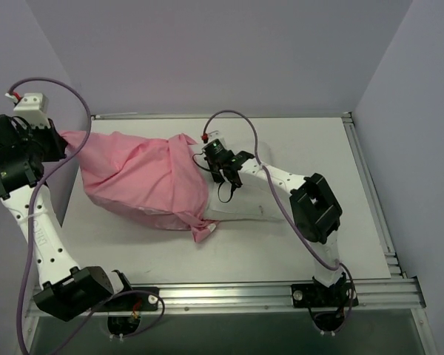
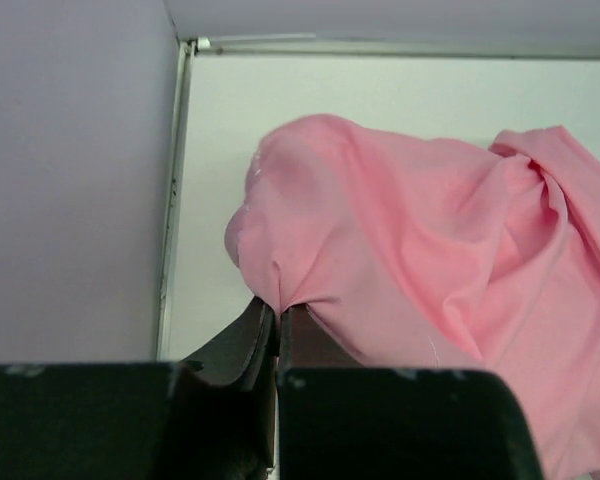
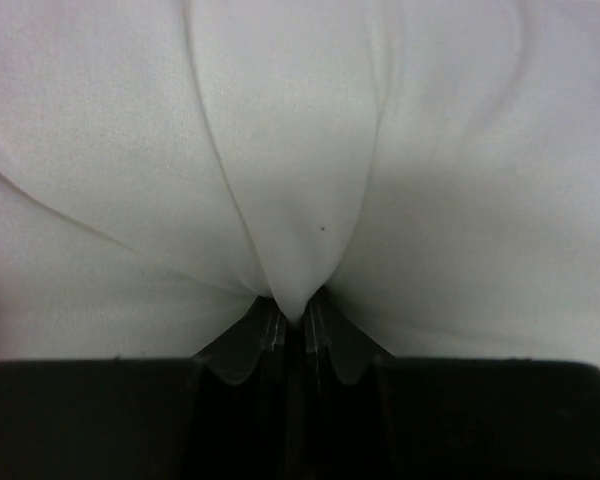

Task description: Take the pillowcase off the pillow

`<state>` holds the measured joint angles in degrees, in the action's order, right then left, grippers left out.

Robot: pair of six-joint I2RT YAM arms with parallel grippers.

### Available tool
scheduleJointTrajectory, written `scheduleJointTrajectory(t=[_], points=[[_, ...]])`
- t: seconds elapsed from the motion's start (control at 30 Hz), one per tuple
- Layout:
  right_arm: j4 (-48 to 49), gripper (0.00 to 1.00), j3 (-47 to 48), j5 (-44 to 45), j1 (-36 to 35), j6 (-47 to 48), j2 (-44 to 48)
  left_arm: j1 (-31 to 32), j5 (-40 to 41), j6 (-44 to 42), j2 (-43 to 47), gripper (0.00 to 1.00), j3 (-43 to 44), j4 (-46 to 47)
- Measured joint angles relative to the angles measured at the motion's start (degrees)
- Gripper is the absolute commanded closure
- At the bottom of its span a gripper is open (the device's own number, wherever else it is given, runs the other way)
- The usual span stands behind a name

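The pink pillowcase point(image 1: 144, 181) lies bunched over the left and middle of the white pillow point(image 1: 240, 203), whose bare right end sticks out on the table. My left gripper point(image 1: 59, 144) is shut on the pillowcase's far left corner, pulled into a peak; the left wrist view shows the pillowcase point(image 2: 420, 250) pinched at my gripper point(image 2: 278, 310). My right gripper point(image 1: 226, 177) is shut on a fold of the pillow at its exposed end; in the right wrist view the pillow's white fabric point(image 3: 300, 180) puckers into my gripper point(image 3: 295, 315).
The white table point(image 1: 318, 140) has a metal rail point(image 1: 370, 192) along its right and front edges. Lilac walls point(image 1: 207, 52) close in the back and both sides. The left wall point(image 2: 70, 180) stands close beside my left gripper.
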<state>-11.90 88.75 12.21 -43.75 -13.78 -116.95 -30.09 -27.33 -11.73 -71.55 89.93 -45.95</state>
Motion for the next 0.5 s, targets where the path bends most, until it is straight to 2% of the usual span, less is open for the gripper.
scheduleJointTrajectory(t=[0.13,0.37,0.5], points=[[0.3,1.00,-2.8,3.3,7.2,3.4,1.9,0.1,0.4,4.4,-3.0,0.98,12.4,0.9],[2.3,1.00,-8.2,9.0,19.6,7.0,5.1,2.0,1.1,7.1,-10.1,0.98,29.3,-5.8],[3.3,1.00,-9.9,10.1,22.3,8.3,5.6,-1.6,0.9,8.5,-17.1,0.98,40.8,-12.3]])
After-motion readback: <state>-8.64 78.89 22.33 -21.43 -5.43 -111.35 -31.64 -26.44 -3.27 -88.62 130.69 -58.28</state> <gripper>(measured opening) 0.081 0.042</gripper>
